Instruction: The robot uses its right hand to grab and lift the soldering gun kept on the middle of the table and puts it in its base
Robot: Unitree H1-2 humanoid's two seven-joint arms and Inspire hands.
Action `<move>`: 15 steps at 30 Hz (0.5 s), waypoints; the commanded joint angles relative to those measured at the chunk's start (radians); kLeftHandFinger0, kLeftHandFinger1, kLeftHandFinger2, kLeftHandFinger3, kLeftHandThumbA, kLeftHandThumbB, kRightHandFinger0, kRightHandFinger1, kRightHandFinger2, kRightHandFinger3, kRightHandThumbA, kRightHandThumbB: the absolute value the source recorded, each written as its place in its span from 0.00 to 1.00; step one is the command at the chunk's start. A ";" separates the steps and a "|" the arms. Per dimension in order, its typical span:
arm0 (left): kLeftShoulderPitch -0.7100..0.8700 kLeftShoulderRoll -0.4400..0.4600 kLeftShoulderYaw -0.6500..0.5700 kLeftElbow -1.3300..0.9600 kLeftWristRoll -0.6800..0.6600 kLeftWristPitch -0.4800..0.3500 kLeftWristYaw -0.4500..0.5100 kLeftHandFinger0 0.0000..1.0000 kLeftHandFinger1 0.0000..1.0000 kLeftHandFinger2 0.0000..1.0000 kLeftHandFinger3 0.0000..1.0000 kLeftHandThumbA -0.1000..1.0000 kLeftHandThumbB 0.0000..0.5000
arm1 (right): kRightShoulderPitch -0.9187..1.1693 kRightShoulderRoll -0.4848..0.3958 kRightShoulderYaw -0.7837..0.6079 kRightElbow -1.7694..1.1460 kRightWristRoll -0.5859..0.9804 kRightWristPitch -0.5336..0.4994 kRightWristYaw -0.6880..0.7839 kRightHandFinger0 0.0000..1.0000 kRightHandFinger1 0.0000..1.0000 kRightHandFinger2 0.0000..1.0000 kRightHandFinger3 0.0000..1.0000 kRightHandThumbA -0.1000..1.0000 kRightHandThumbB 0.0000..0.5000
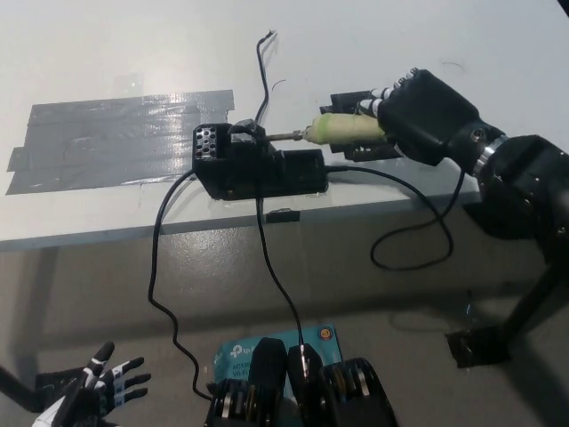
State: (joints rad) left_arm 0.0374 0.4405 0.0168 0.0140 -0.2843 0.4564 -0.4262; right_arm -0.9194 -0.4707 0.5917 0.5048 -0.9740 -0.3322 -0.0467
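Observation:
My black right hand is shut on the soldering gun, a pale green handle with a thin metal tip pointing left. The tip reaches the top of the black base station at the table's front middle, near its holder. A black cable runs from the base's right side in a loop below my right arm. My white left hand rests low at the bottom left, below the table, fingers spread and holding nothing.
A black mat lies on the white table behind the right hand. Strips of grey tape cover the table's left. Black cables hang off the front edge toward a teal box on the floor.

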 commanded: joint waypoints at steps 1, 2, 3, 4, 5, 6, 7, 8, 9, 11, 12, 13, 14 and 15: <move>-0.010 0.019 0.002 -0.005 0.002 0.002 -0.012 1.00 1.00 1.00 1.00 1.00 0.57 | -0.060 -0.023 -0.004 -0.002 -0.031 -0.073 -0.073 0.00 0.05 0.54 0.27 0.01 0.27; -0.010 0.019 0.003 -0.007 -0.001 0.006 -0.013 1.00 1.00 1.00 1.00 1.00 0.57 | -0.061 -0.021 -0.005 0.000 -0.035 -0.069 -0.071 0.00 0.02 0.50 0.26 0.01 0.26; -0.009 0.019 0.002 -0.009 -0.001 0.008 -0.012 1.00 1.00 1.00 1.00 1.00 0.57 | -0.062 -0.018 -0.010 0.005 -0.035 -0.071 -0.079 0.00 0.02 0.50 0.20 0.00 0.20; -0.006 0.017 0.003 -0.016 0.002 0.007 -0.007 1.00 1.00 1.00 1.00 1.00 0.57 | -0.063 -0.012 -0.018 0.009 -0.029 -0.072 -0.086 0.00 0.01 0.50 0.17 0.00 0.16; -0.004 0.017 0.003 -0.020 0.005 0.008 -0.003 1.00 1.00 1.00 1.00 1.00 0.55 | -0.063 -0.009 -0.023 0.003 -0.026 -0.064 -0.071 0.00 0.02 0.51 0.16 0.00 0.14; 0.002 0.012 0.000 -0.022 0.006 0.008 -0.002 1.00 1.00 1.00 1.00 1.00 0.55 | -0.057 -0.012 -0.026 -0.009 -0.024 -0.062 -0.059 0.00 0.03 0.52 0.16 0.00 0.14; 0.005 0.011 -0.002 -0.024 0.008 0.000 -0.004 1.00 1.00 1.00 1.00 1.00 0.54 | -0.056 -0.010 -0.029 -0.010 -0.024 -0.059 -0.061 0.00 0.00 0.50 0.12 0.00 0.12; 0.005 0.010 -0.003 -0.024 0.007 0.002 -0.005 1.00 1.00 1.00 1.00 1.00 0.54 | -0.054 -0.009 -0.032 -0.014 -0.024 -0.053 -0.055 0.00 0.00 0.49 0.10 0.00 0.09; 0.005 0.009 -0.004 -0.024 0.006 0.004 -0.005 1.00 1.00 1.00 1.00 1.00 0.53 | -0.051 -0.007 -0.037 -0.017 -0.019 -0.047 -0.046 0.00 0.01 0.50 0.08 0.00 0.07; 0.007 0.007 -0.004 -0.023 0.003 0.005 -0.005 1.00 1.00 1.00 1.00 1.00 0.50 | -0.049 0.006 -0.042 -0.018 -0.013 -0.029 -0.024 0.00 0.03 0.53 0.10 0.00 0.06; 0.006 0.009 -0.009 -0.022 0.005 0.001 -0.010 1.00 1.00 1.00 1.00 1.00 0.50 | -0.050 0.009 -0.042 -0.023 -0.014 -0.014 0.003 0.00 0.04 0.53 0.15 0.00 0.01; 0.006 0.005 -0.008 -0.022 0.005 0.005 -0.005 1.00 1.00 1.00 1.00 1.00 0.51 | -0.048 0.012 -0.045 -0.029 -0.012 -0.006 0.017 0.00 0.04 0.52 0.15 0.00 0.00; 0.007 0.005 -0.009 -0.020 0.004 0.002 -0.007 1.00 1.00 1.00 1.00 1.00 0.53 | -0.044 0.015 -0.046 -0.038 -0.014 0.008 0.033 0.00 0.04 0.52 0.16 0.00 0.00; 0.008 0.004 -0.010 -0.019 0.003 0.001 -0.008 1.00 1.00 1.00 1.00 1.00 0.53 | -0.043 0.017 -0.047 -0.043 -0.017 0.014 0.039 0.00 0.04 0.52 0.15 0.00 0.00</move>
State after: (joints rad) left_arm 0.0411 0.4389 0.0093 0.0135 -0.2823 0.4559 -0.4260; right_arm -0.9184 -0.4592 0.5735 0.5013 -0.9953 -0.3608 -0.0443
